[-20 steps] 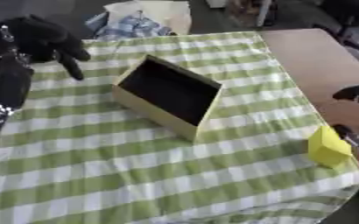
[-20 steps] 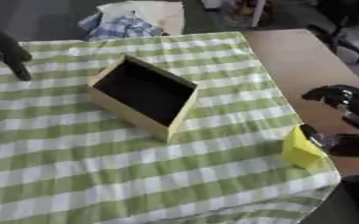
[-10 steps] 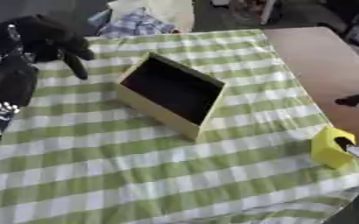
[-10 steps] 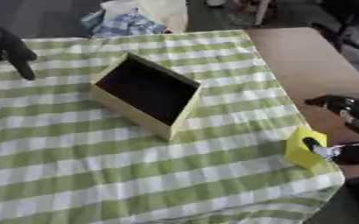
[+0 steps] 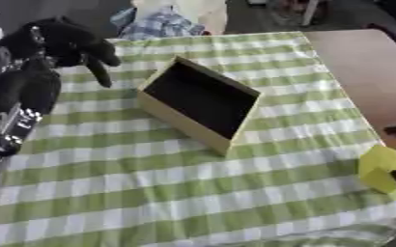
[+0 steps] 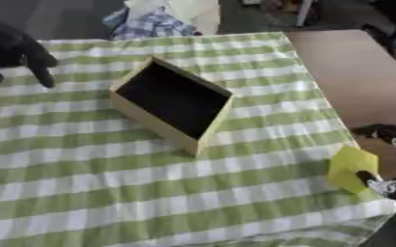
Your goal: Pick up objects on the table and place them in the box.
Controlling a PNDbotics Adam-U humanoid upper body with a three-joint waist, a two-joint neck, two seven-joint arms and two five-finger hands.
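Note:
An open tan cardboard box (image 5: pixel 200 100) with a dark inside lies askew on the green-checked tablecloth. A yellow block (image 6: pixel 351 168) sits near the cloth's right front corner, close to the edge. My right hand (image 6: pixel 389 134) comes in from the right edge, mostly cut off. Its dark fingers are spread to the right of the block, and one fingertip (image 6: pixel 369 177) touches the block's lower right face. My left hand (image 5: pixel 66 39), black, hangs over the cloth's far left with relaxed fingers, one of them pointing down, and holds nothing.
The green-checked cloth (image 5: pixel 150 193) covers the table. Bare brown tabletop (image 6: pixel 345 72) lies to its right. Crumpled checked fabric (image 5: pixel 159 24) lies beyond the far edge. My left forearm (image 5: pixel 15 111) runs along the left side.
My right hand's upper fingers have dropped closer to the yellow block, while the lower fingertip stays against it. The view has shifted slightly.

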